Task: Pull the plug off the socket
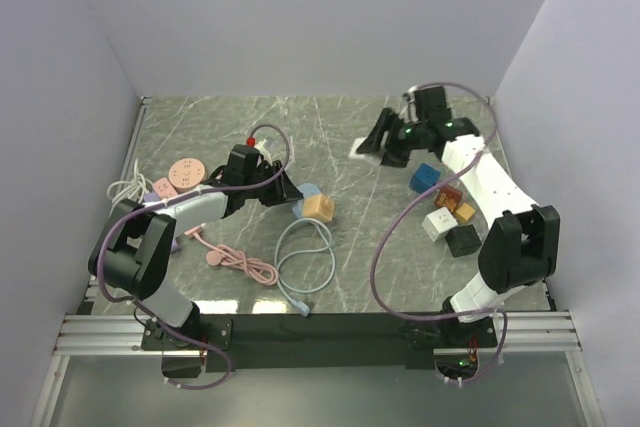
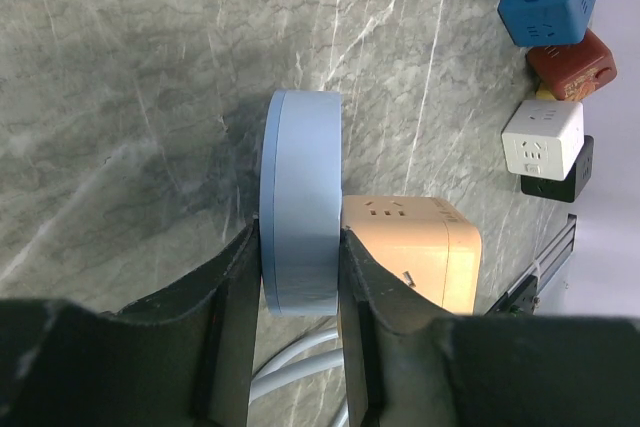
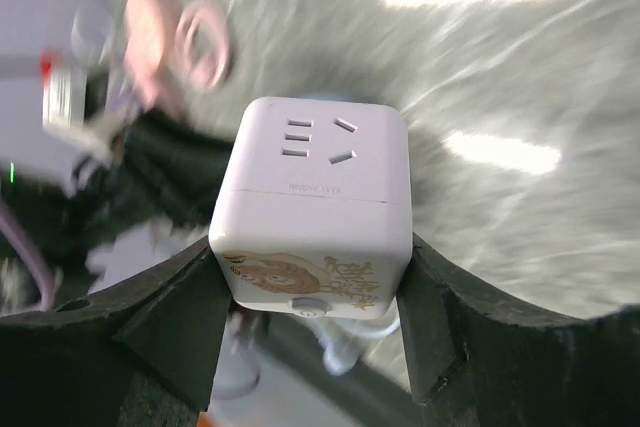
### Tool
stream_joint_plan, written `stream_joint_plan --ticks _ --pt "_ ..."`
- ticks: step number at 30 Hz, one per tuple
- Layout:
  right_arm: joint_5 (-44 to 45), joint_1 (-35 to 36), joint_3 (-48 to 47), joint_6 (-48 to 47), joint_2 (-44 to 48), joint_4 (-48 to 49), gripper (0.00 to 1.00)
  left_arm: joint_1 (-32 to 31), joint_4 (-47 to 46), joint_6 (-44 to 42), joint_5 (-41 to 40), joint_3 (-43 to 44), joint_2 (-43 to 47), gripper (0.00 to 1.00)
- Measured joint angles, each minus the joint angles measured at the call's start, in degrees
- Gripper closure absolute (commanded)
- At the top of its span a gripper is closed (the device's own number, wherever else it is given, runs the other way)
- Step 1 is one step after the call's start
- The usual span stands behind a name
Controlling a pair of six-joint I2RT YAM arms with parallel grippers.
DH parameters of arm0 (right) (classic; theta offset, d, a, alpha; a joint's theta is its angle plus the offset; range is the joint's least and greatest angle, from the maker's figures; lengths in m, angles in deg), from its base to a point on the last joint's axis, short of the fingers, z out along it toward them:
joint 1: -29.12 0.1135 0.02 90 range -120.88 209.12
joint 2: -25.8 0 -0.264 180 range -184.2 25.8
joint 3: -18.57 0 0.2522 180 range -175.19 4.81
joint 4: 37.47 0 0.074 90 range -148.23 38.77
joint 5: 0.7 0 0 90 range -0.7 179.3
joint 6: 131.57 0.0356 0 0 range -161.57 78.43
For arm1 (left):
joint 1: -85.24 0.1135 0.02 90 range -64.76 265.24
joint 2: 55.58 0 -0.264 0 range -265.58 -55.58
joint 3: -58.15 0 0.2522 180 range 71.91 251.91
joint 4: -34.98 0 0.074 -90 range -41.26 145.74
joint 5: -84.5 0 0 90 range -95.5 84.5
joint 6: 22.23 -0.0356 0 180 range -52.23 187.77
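A light blue round socket (image 2: 300, 202) stands on edge with one flat face against an orange cube plug (image 2: 415, 247). My left gripper (image 2: 298, 272) is shut on the socket, one finger on each flat face. In the top view the socket (image 1: 307, 193) and orange plug (image 1: 320, 208) sit mid-table in front of the left gripper (image 1: 287, 188). A pale blue cable (image 1: 300, 257) loops from the socket toward the near edge. My right gripper (image 3: 312, 277) is shut on a white cube plug (image 3: 315, 197) with a tiger print, held above the table at the back right (image 1: 364, 147).
Blue (image 1: 425, 178), red (image 1: 449, 196), white (image 1: 437, 224) and black (image 1: 461, 240) cube plugs cluster by the right arm. At left lie a pink cable (image 1: 240, 262), a pink round socket (image 1: 186, 171), a white cable (image 1: 125, 189) and a purple cube (image 1: 160, 189).
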Motion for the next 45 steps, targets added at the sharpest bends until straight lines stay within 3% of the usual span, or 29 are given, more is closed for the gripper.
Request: stream_joint_plan --ticks 9,15,27,31,33,34,39,45 --pt "22.5 -15.7 -5.2 -3.2 -1.3 -6.5 1.0 0.0 2.2 0.0 -0.3 0.6 1.1 0.99" --pt "36.0 -23.4 -6.6 -2.0 -7.6 -7.7 1.0 0.0 5.4 0.0 -0.8 3.3 4.0 0.99" --pt "39.6 -25.2 -7.0 -1.8 -18.4 -7.8 1.0 0.0 6.6 0.0 -1.0 5.0 5.6 0.99" --pt "38.7 -25.2 -6.1 -1.7 -18.6 -7.1 0.66 0.0 7.6 0.0 -1.2 5.0 5.7 0.99" --pt "37.9 -25.2 -5.7 -1.7 -18.6 -6.8 0.56 0.0 7.9 0.0 -1.2 5.0 5.7 0.99" --pt "37.6 -25.2 -5.5 -1.7 -18.6 -6.6 0.45 0.0 8.0 0.0 -1.2 5.0 5.7 0.99" --pt "36.1 -25.2 -5.4 -1.6 -18.5 -6.7 0.12 0.0 8.1 0.0 -1.3 5.0 5.7 0.99" --pt "36.0 -25.2 -5.4 -1.6 -13.1 -7.9 0.06 0.0 8.4 0.0 -1.6 5.0 5.7 0.99"
